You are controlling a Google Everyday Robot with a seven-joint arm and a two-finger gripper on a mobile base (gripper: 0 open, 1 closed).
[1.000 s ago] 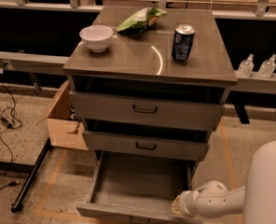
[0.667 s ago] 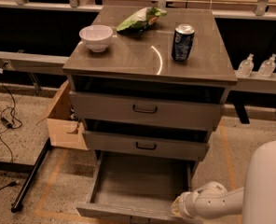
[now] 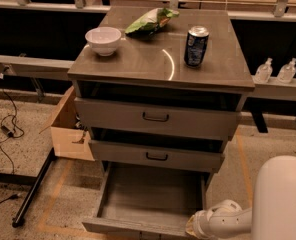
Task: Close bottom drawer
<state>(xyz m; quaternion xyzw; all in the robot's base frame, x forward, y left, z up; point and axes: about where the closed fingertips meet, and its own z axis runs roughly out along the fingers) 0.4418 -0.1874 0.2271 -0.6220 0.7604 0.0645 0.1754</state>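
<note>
Only the arm has visibly shifted over the last second, moving lower: drawers and the things on top all sit as they did. The bottom drawer (image 3: 153,194) is pulled far out of the cabinet (image 3: 88,91), its grey floor bare and its front panel at the lower edge of view. The claw (image 3: 195,228) is low at the drawer's front right corner, just beside or touching the panel; I cannot tell which, nor whether it is wide or narrow. The white arm (image 3: 228,219) reaches in from the right. That low spot at the front suits a push, since closing needs pressure on the panel and no grasp of the handle, which is out of view here. An off-centre push at one corner might skew the drawer on its runners. The two upper drawers (image 3: 155,134) stand slightly out. On the tabletop (image 3: 138,64) rest a bowl (image 3: 103,40), a bag (image 3: 150,21) and a can (image 3: 196,46), clear of the work below.
</note>
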